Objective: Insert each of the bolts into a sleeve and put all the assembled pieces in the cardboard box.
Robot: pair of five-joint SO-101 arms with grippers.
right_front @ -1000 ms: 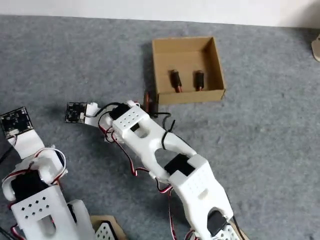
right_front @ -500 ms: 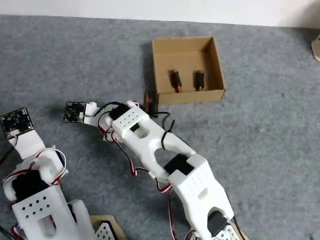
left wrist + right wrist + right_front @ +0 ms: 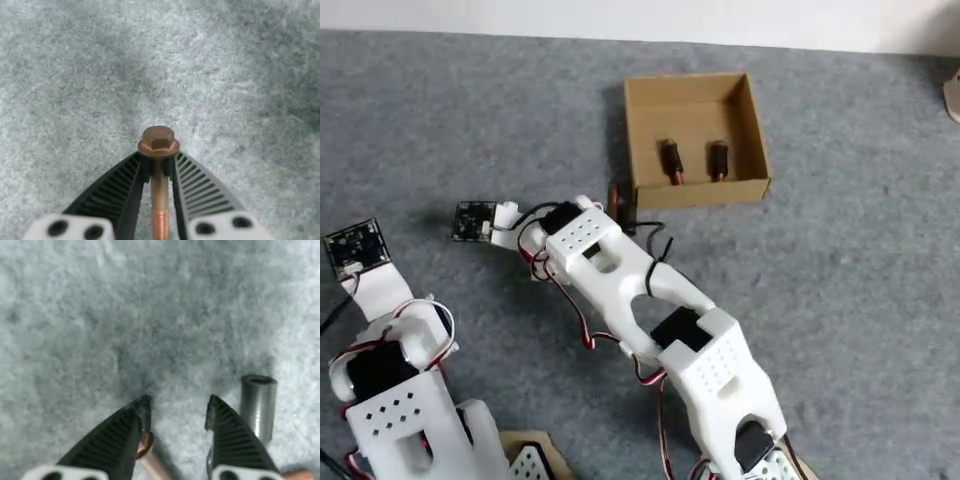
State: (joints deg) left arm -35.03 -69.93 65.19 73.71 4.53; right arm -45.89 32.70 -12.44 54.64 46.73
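Copper bolt sits clamped in the left claw, its hex head just past the fingertips and its shank running back between them, over the grey felt surface. Farther on, the right claw is down with its fingers apart at that surface. A grey sleeve rests just outside one finger, and a 2nd bolt shows partly under the other. To do this step well, I judge the right claw should shift sideways until the sleeve sits between its fingers, grip it mid-body so the bore is free, then line it up with the held shank. Beyond, the cardboard box holds 2 assembled pieces, and a white wall borders the surface.
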